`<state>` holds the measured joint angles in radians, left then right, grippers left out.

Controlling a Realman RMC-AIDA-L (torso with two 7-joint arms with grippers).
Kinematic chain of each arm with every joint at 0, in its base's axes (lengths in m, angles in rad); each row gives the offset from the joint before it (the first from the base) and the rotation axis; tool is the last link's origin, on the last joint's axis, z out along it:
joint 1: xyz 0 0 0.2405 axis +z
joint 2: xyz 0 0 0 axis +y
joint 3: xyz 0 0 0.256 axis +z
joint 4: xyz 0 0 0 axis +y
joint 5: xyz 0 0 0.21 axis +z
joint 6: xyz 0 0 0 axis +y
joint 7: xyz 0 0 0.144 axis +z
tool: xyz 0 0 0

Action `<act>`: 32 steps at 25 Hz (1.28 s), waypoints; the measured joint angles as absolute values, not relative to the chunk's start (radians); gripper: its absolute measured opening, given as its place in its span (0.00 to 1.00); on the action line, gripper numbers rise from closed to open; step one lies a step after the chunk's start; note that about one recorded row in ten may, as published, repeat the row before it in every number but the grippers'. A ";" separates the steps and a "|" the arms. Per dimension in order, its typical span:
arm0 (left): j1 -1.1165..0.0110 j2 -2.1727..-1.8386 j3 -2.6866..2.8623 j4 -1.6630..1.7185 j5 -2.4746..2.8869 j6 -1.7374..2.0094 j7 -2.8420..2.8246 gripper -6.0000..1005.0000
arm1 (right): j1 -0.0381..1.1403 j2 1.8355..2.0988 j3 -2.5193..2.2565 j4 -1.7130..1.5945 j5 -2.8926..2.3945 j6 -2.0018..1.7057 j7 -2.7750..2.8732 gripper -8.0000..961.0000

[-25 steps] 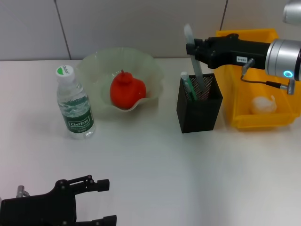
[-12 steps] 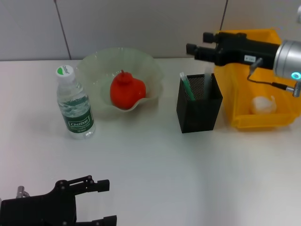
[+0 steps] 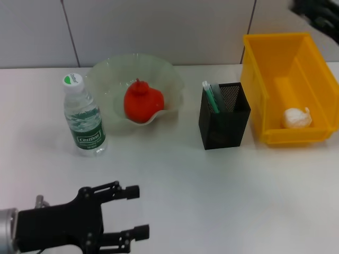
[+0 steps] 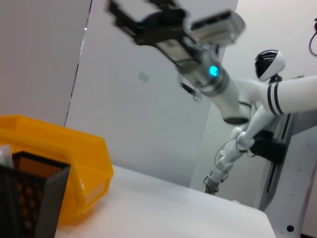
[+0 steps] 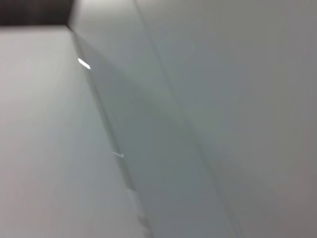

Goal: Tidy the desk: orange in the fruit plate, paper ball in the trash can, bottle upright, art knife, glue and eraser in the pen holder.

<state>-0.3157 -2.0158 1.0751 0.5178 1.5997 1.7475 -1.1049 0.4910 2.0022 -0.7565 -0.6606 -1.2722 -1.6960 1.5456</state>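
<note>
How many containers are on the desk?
3: the fruit plate at the back holding the orange, the pen holder to its right, and the trash can at far right.

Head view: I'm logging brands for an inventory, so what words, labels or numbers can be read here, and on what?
"Cestbon": on the green label of the bottle, standing upright on the desk.
Smaller print on that label: too small to read.
Green mark on the bottle's white cap: no legible text.
The pen holder, trash can and fruit plate: no writing visible.
</note>
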 joint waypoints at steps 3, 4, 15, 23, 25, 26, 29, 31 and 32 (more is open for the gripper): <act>-0.347 -2.019 1.069 0.508 1.601 1.743 -1.150 0.81 | 0.475 1.945 -0.749 -0.552 -1.317 -1.873 1.494 0.75; -0.374 -2.015 1.069 0.498 1.604 1.734 -1.191 0.81 | 0.472 1.921 -0.756 -0.502 -1.386 -1.918 1.465 0.75; -0.419 -1.991 1.076 0.501 1.613 1.728 -1.236 0.81 | 0.477 1.959 -0.754 -0.491 -1.856 -1.895 1.344 0.75; -0.422 -1.994 1.068 0.496 1.645 1.706 -1.193 0.81 | 0.476 2.004 -0.755 -0.493 -1.958 -1.787 1.240 0.75; -0.422 -1.994 1.068 0.495 1.648 1.705 -1.192 0.81 | 0.479 2.009 -0.756 -0.493 -1.959 -1.783 1.231 0.75; -0.422 -1.992 1.068 0.494 1.649 1.704 -1.192 0.81 | 0.482 2.010 -0.756 -0.493 -1.959 -1.783 1.229 0.75; -0.422 -1.990 1.068 0.495 1.656 1.705 -1.193 0.81 | 0.487 2.010 -0.756 -0.493 -1.959 -1.782 1.228 0.75; -0.423 -1.989 1.069 0.499 1.659 1.707 -1.194 0.81 | 0.489 2.011 -0.756 -0.493 -1.960 -1.781 1.228 0.75; -0.423 -1.989 1.069 0.499 1.659 1.707 -1.194 0.81 | 0.489 2.011 -0.756 -0.493 -1.960 -1.781 1.228 0.75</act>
